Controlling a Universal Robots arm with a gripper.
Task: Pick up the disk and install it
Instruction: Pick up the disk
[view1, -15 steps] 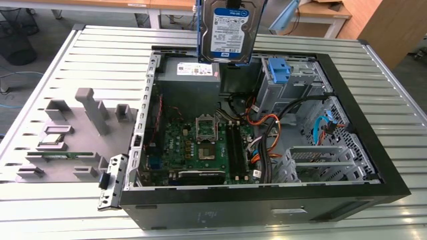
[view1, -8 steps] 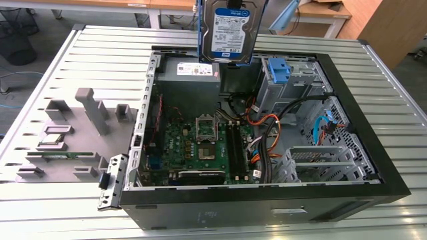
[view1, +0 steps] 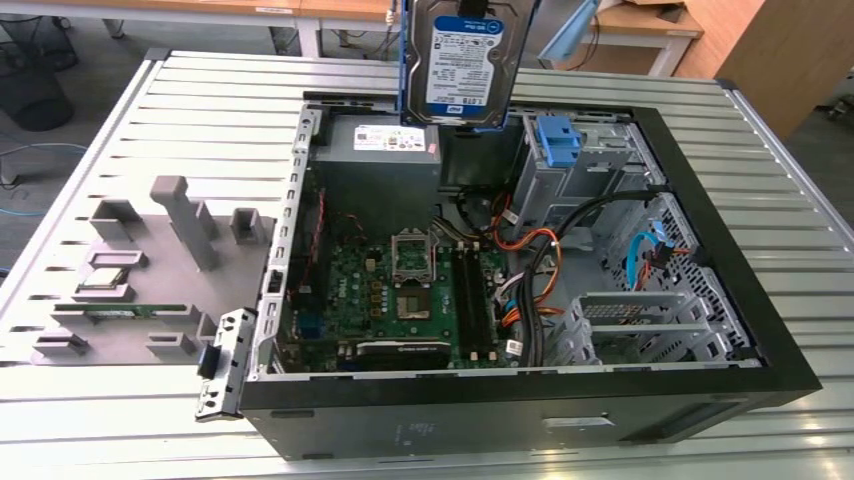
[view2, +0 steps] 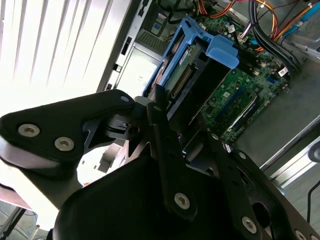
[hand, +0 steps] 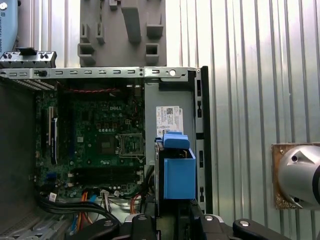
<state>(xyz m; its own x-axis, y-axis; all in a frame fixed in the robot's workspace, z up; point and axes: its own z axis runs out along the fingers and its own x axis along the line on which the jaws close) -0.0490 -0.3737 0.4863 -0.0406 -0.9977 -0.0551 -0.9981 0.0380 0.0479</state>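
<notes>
- While I hang above the open computer case (view1: 400, 425) on the slatted table (view1: 200, 100), I judge the pick-up half of the job done and the install half not yet done.
- At the case's far side in the exterior view stands the metal cage (view1: 587, 175) with its blue bracket (view1: 558, 140); the disk is well apart from it.
- The disk (view1: 463, 62) stands upright in the air over the power supply (view1: 380, 165), clear of the case, with its label facing the exterior camera.
- My gripper (hand: 172, 220) has its jaws pinching the disk by its blue carrier frame (hand: 179, 172).
</notes>
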